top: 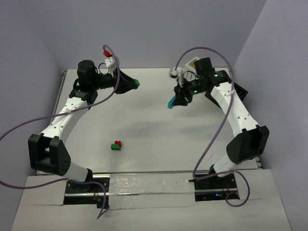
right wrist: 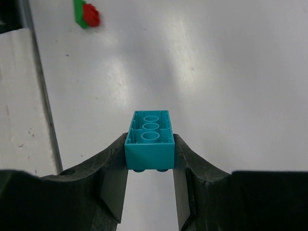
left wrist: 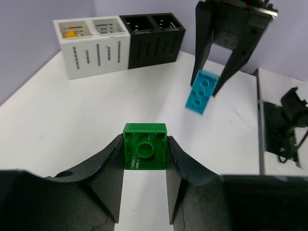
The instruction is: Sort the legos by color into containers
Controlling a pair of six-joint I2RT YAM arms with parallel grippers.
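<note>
Your left gripper (left wrist: 144, 144) is clamped on one square green plastic brick (left wrist: 144, 153), pinched at the fingertips with its hollow underside facing back toward the wrist camera. Your right gripper (right wrist: 149, 144) squeezes one long teal plastic brick (right wrist: 149, 139) by its long sides, its long axis running out along the fingers, studs down. On the white table (top: 159, 144), four slotted containers stand in a row: two white bins (left wrist: 91, 45) and two black bins (left wrist: 151, 38). One red-and-green stacked pair (top: 117, 145) lies well apart from both grippers. One yellow piece (left wrist: 70, 33) sits in the end white bin.
</note>
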